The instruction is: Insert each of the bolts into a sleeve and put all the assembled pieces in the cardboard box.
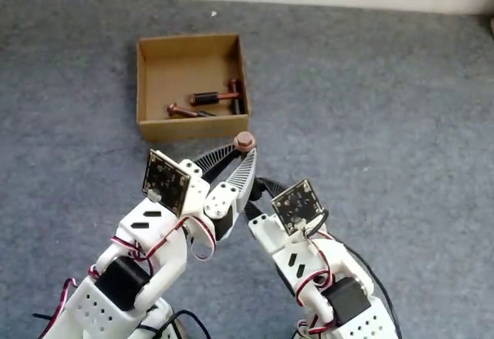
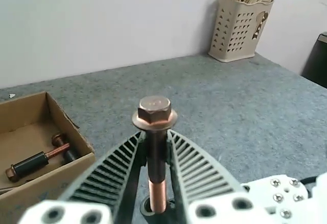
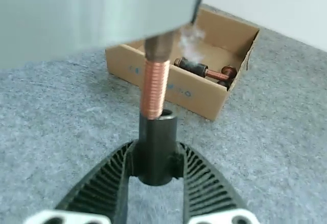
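On the bench (image 1: 401, 123), left end effector (image 1: 243, 152) holds bolt (image 2: 155, 132) upright, tip at mouth of sleeve (image 3: 157, 142) held below by right end effector (image 3: 156, 153), just before cardboard box (image 1: 189, 129); assembled pieces (image 1: 212, 98) lie inside.

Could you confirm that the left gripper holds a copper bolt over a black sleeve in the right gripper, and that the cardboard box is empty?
One thing is wrong: the brown cardboard box is not empty; the high view shows assembled bolt-and-sleeve pieces lying in it. The left gripper does hold the copper-coloured hex-head bolt over the black cylindrical sleeve in the right gripper.
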Controlling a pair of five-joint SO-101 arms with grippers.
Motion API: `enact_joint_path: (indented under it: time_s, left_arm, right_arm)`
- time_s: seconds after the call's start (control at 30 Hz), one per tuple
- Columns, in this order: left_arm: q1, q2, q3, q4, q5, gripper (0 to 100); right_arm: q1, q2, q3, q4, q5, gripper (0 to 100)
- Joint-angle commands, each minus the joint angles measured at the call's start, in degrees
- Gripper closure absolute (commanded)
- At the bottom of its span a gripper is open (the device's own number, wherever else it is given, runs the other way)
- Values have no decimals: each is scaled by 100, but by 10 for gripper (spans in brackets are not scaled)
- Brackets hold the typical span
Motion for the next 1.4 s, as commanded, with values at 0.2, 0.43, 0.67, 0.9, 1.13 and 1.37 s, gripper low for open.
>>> enact_joint_path:
  time_s: [0.2, 0.43, 0.67, 0.9, 1.13, 1.37]
  left_arm:
    - [31, -22, -22, -158, 0, 994]
    - [-22, -22, -4, -167, 0, 994]
    - [-31, -22, 48, -176, -9, 994]
    - [-382, -66, -198, -369, 0, 994]
    - [-400, -66, -303, -404, 9, 994]
    - [-180, -66, -277, -378, 0, 994]
  right_arm:
    - [-48, -119, -356, 145, 35, 992]
    - [-48, -119, -356, 145, 35, 992]
    - [-48, -119, -365, 136, 44, 992]
    - [-57, -110, -453, -497, 53, 992]
    - [-136, -110, -418, -927, 53, 992]
    - [-295, -110, -418, -927, 53, 992]
